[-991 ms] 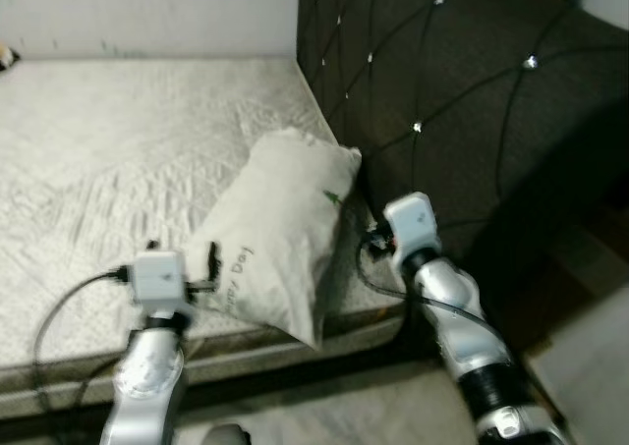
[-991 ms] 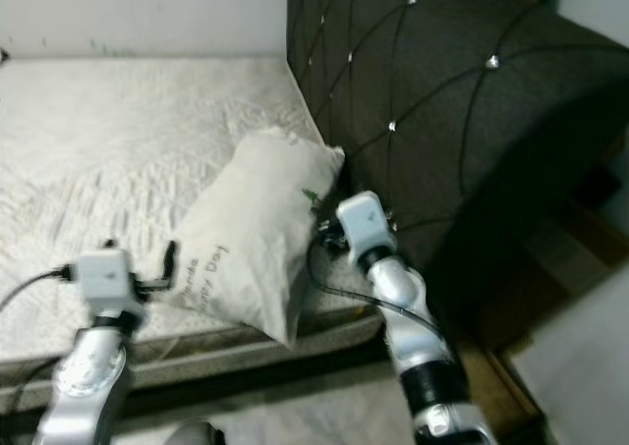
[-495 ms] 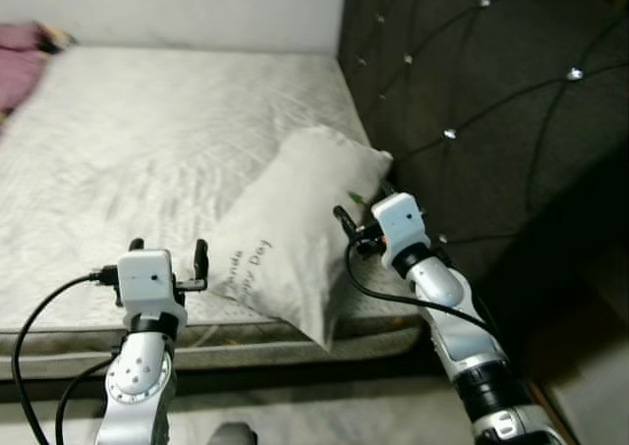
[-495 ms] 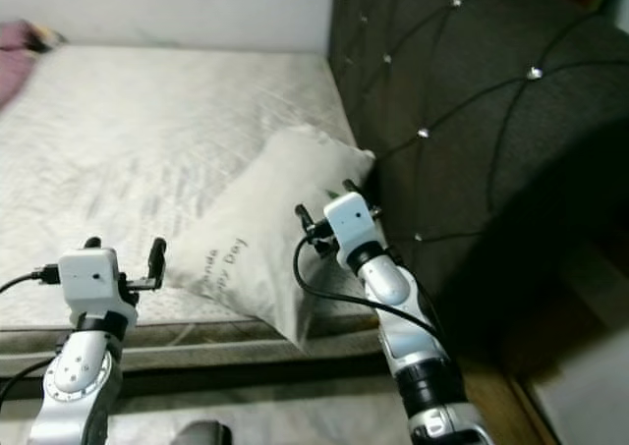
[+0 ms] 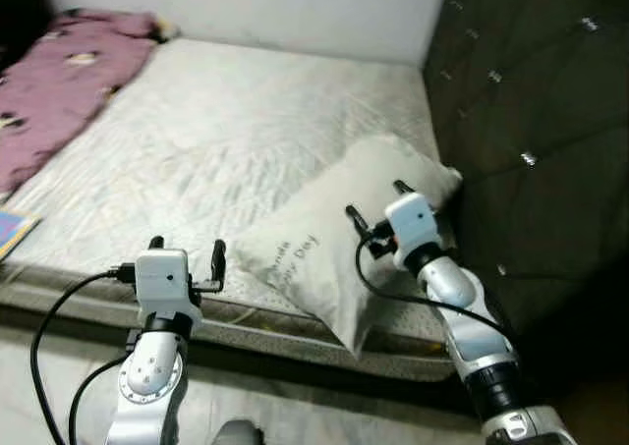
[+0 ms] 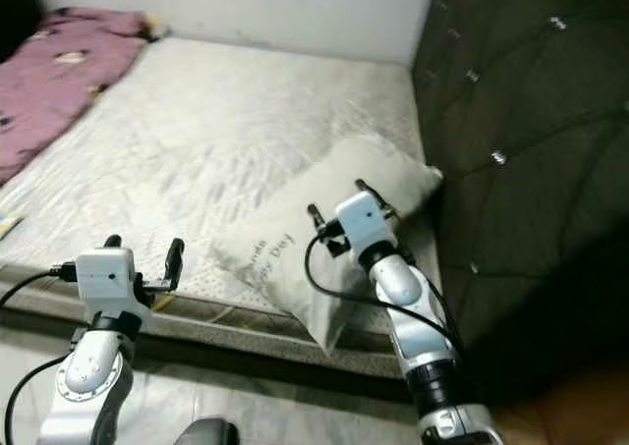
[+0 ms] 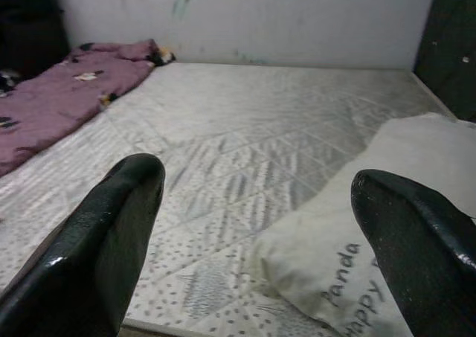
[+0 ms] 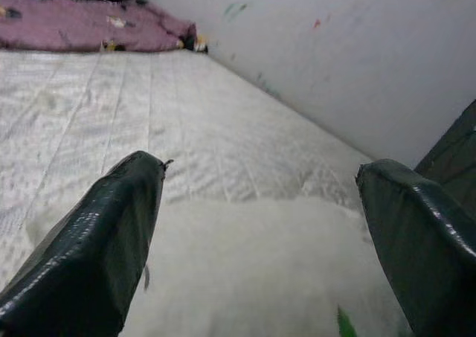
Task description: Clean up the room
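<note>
The white pillow (image 5: 339, 244) lies with its long axis from 7 to 1 o'clock. Left gripper (image 5: 185, 253) and right gripper (image 5: 375, 197) are both wide open, holding nothing.

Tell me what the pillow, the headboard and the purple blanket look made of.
Pillow: soft matte woven fabric, creased, with printed lettering. Headboard: dark tufted upholstery, fabric or faux leather, with shiny studs. Purple blanket: limp, rumpled cloth, probably fleece or cotton.

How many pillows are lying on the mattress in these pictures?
1. The white pillow lies on the mattress at its near edge, next to the dark headboard. Another could be hidden under the purple blanket at the far left.
</note>
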